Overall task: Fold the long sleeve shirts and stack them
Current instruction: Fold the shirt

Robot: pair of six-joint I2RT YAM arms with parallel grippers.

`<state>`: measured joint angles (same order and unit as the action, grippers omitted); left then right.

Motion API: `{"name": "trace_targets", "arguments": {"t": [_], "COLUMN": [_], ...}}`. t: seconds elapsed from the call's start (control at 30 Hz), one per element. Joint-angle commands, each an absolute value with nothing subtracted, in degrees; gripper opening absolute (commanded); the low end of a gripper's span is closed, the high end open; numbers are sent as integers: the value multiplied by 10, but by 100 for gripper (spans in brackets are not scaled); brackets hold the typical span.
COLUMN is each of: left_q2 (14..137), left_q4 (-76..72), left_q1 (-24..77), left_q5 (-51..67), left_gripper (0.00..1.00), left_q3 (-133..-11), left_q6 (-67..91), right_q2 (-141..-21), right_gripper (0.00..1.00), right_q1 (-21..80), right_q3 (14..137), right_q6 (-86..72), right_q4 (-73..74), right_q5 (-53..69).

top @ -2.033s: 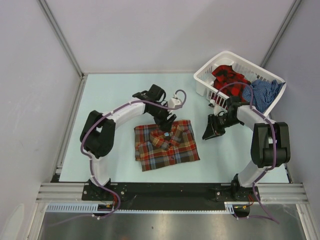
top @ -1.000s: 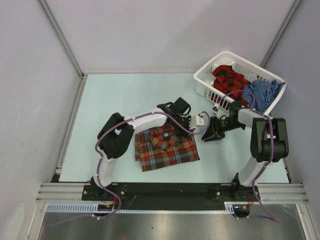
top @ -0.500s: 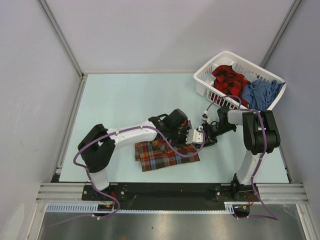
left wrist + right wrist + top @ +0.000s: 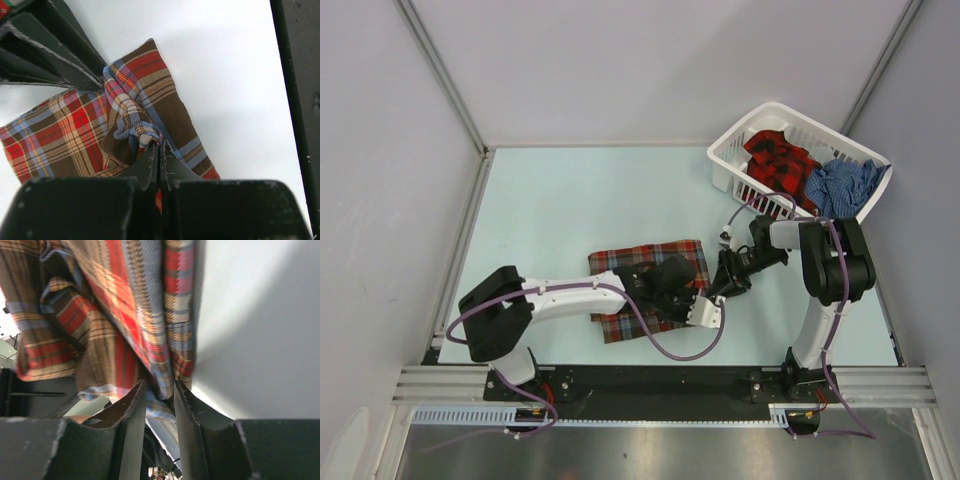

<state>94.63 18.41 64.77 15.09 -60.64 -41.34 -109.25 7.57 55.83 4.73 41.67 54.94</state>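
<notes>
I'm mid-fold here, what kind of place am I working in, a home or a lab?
Likely a lab test cell, not a home: bare panel walls enclose a pale table, the arms are bolted to a metal rail, and a laundry basket and brown plaid shirt serve as props.

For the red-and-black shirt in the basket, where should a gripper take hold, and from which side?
Best pinch a raised fold of the red-and-black shirt, coming down from above: it lies crumpled in the white basket, whose walls block a sideways reach, with the blue shirt bunched beside it.
</notes>
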Motion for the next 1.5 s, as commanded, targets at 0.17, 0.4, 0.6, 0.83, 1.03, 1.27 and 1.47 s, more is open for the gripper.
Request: {"name": "trace_targets", "arguments": {"t": [0.17, 0.4, 0.6, 0.83, 1.03, 1.27, 1.47], "left_q2": [898, 904, 911, 907, 891, 828, 836], "left_q4": [177, 177, 178, 235, 293, 446, 543], "left_q1": [654, 648, 608, 518, 441, 371, 358], "left_q5": [163, 144, 149, 193, 192, 263, 242], "left_gripper": [0, 0, 0, 33, 62, 74, 71], "left_q3": [-599, -608, -634, -668, -662, -607, -577], "left_q6": [-439, -411, -381, -324, -266, -255, -326], "right_q2": [-1114, -1109, -1124, -1118, -1139, -1134, -1129], "right_gripper": [33, 26, 0, 0, 0, 0, 0], "right_q1": [83, 105, 81, 62, 76, 62, 74], "right_q3": [574, 575, 602, 620, 622, 616, 618], "right_q6": [25, 59, 94, 101, 108, 110, 112], "right_q4": [396, 426, 476, 499, 499, 497, 495], "right_q5": [565, 575, 556, 526, 516, 502, 497]}}
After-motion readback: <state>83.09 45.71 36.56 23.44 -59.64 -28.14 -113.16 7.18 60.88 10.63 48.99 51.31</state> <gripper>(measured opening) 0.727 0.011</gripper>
